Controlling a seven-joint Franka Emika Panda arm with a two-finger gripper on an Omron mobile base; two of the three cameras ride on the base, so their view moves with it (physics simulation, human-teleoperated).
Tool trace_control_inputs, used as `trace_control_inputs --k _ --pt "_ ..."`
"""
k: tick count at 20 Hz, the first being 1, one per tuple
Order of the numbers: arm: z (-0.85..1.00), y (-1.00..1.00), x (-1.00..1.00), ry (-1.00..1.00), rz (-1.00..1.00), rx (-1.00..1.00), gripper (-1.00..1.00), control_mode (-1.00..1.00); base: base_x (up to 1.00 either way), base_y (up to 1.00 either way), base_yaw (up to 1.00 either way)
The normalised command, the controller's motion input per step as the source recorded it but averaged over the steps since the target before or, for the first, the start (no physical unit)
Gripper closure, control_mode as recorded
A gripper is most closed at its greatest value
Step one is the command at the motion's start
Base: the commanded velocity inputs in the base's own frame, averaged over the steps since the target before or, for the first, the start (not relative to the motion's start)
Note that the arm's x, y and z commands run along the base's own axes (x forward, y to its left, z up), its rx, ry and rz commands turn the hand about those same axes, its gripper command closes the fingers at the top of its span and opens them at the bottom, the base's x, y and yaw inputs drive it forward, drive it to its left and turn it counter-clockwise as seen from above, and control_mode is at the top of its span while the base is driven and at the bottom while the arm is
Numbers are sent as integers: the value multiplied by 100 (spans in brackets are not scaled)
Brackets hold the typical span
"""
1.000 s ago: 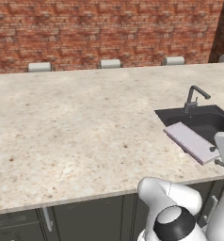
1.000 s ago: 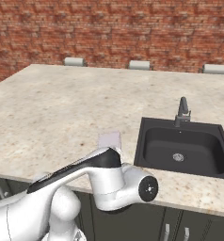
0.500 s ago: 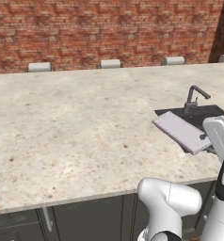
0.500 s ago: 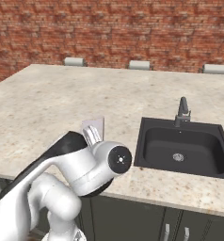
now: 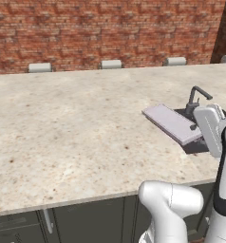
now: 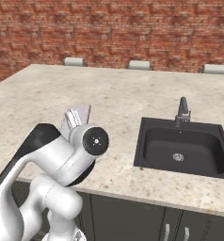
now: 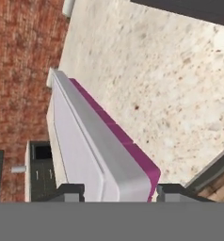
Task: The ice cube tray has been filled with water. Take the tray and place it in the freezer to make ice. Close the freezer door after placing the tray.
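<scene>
Tray: ice cube tray (image 5: 172, 123) lifted off the counter, pale lilac top, pinkish-purple edge showing in the hand view (image 7: 92, 150). Sticking out flat from the hand, reaching back over the counter just left of the tap in the left base view. From the right base side, just one pale corner (image 6: 76, 117) poking up behind the arm's round joint.

Gripper: gripper (image 7: 117, 192) clamped on the tray's near end, one dark fingertip (image 7: 69, 191) on each side of it, jaws only as wide as the slab is thick. In the left base view, white hand (image 5: 209, 129) right at the tray's near end.

Counter: speckled beige stone counter (image 5: 72, 123), well below the tray, no contact.

Sink: black sink (image 6: 182, 146) set into the counter, dark tap (image 6: 181, 112) at its back edge. In the left base view, partly hidden behind tray and hand, tap (image 5: 195, 98) poking up just past the tray.

Background: red brick wall (image 6: 114, 33) behind the counter, a few pale chair backs (image 5: 111, 64) lined up along the far edge.

Below: dark cabinet fronts (image 5: 86, 220) under the near edge of the counter.
</scene>
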Motion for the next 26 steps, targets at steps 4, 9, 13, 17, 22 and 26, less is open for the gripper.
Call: trace_control_inputs --k 4,9,13,17,22,26 --pt "19 35 -9 0 0 12 100 -100 0 0 0" --pt "1 6 -18 -3 0 15 100 -100 0 0 0" --pt "5 0 -14 -12 0 11 100 -100 0 0 0" --pt "28 3 -4 -1 0 -2 100 -100 0 0 0" --pt "27 0 -7 0 0 -1 100 -100 0 0 0" --pt "0 0 -17 0 0 0 100 -100 0 0 0"
